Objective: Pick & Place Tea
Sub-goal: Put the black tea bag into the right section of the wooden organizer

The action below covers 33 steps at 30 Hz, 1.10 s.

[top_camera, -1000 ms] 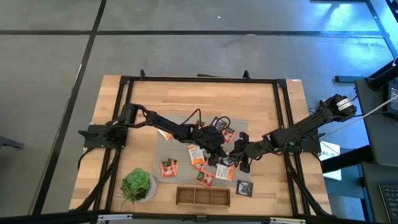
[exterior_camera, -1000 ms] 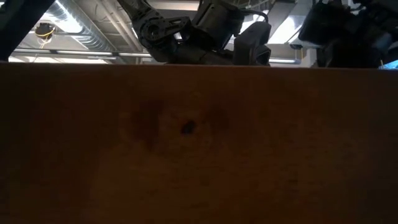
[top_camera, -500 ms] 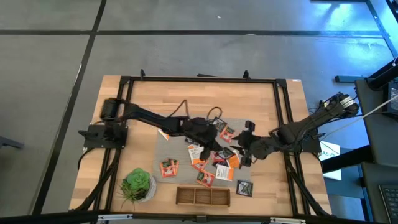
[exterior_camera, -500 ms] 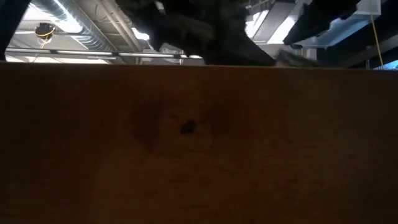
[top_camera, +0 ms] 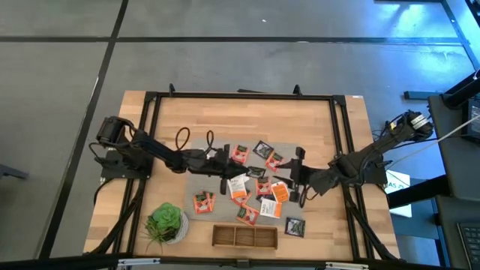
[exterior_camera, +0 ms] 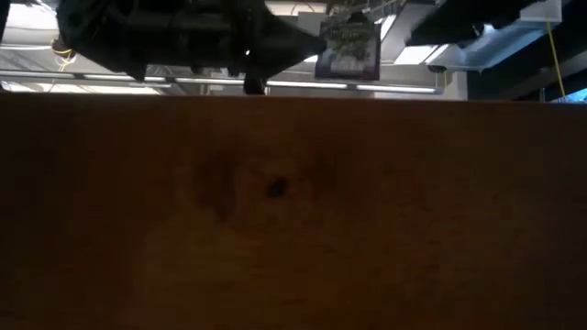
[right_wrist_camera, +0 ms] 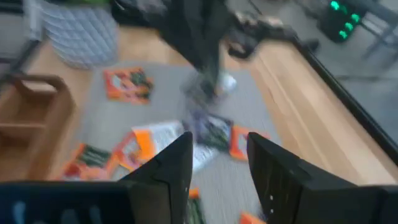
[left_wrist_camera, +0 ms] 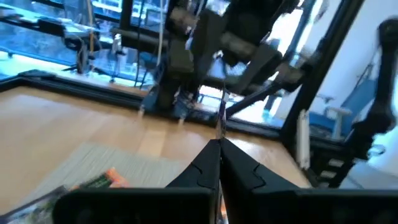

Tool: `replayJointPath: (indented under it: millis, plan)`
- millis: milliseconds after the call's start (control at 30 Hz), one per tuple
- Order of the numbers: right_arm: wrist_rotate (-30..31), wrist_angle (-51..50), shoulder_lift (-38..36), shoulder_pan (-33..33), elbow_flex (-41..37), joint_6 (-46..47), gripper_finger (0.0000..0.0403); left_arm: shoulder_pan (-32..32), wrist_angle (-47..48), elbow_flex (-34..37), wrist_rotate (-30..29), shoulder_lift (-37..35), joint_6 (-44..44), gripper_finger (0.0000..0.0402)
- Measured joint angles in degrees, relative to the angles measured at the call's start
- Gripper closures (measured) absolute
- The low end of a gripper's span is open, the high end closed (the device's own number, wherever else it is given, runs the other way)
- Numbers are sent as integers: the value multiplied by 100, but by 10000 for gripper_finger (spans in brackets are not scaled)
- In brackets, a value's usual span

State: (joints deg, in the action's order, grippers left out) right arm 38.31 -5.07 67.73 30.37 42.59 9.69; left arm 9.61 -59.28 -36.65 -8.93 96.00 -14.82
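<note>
Overhead, wood table w/ grey mat; left tool together, right tool apart.

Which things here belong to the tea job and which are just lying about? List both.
Job:
tea sachets scattered on the mat
wooden tray, three compartments, probably their destination
left gripper, shut
right gripper, open

Lying about:
potted plant
grey mat

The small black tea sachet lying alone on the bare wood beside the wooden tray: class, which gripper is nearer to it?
Right. The right gripper hovers open over the grey mat's edge, just beyond the black sachet. The left gripper, shut, sits farther off across the mat.
</note>
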Motion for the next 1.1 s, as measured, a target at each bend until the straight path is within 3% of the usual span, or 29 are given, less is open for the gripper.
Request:
replayJointPath:
  millis: [167,333,667,800,1000,1100]
  plan:
    - [-215,717,69,-50,4,-702,249,4,7,-15,8,-2,70,398]
    - [-296,1007,235,-322,4,-546,249,11,-12,-15,147,-2,205,398]
    - [-1390,1289,458,-836,4,-54,254,11,-43,-15,175,-2,211,397]
    - [-1545,1273,458,-948,4,81,291,11,-42,-15,173,-2,211,400]
    - [-1657,1291,458,-997,4,46,383,11,-28,-15,110,-2,213,390]
    - [-1657,1289,458,-997,4,21,394,11,-12,-15,109,-2,235,387]
